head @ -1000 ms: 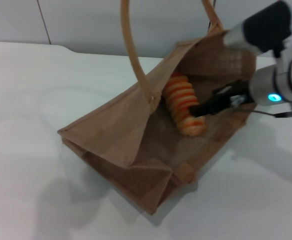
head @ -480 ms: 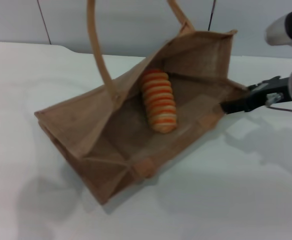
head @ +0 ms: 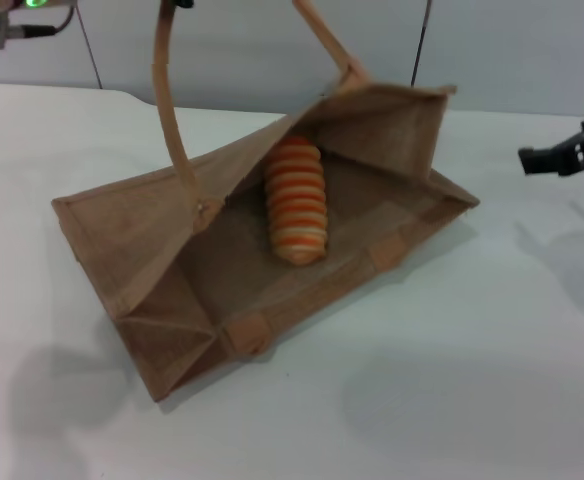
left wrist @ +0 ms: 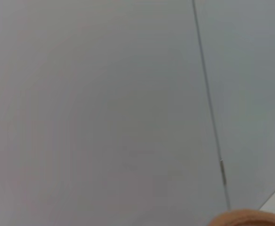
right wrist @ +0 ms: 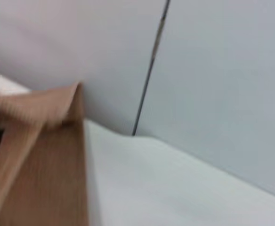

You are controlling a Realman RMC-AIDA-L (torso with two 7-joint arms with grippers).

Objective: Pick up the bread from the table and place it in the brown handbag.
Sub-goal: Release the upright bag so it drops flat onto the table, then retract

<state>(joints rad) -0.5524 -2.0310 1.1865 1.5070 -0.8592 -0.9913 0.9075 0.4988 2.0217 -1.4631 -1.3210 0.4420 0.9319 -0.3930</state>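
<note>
The bread (head: 297, 200), banded orange and cream, lies inside the brown handbag (head: 142, 230), which rests tilted on the white table (head: 472, 390) with its mouth open. The two ends of one bag handle rise taut out of the top of the head view, where my left arm holds them; a bit of tan strap (left wrist: 250, 218) shows in the left wrist view. My right gripper (head: 557, 152) is open and empty, off to the right of the bag and clear of it. The right wrist view shows the bag's edge (right wrist: 38, 165).
A grey panelled wall (head: 272, 40) stands behind the table. Bare tabletop lies in front and to the right of the bag (right wrist: 175, 188).
My right gripper has drawn back to the right, out of the bag. The bag has shifted left with its handles, and the bread stays inside.
</note>
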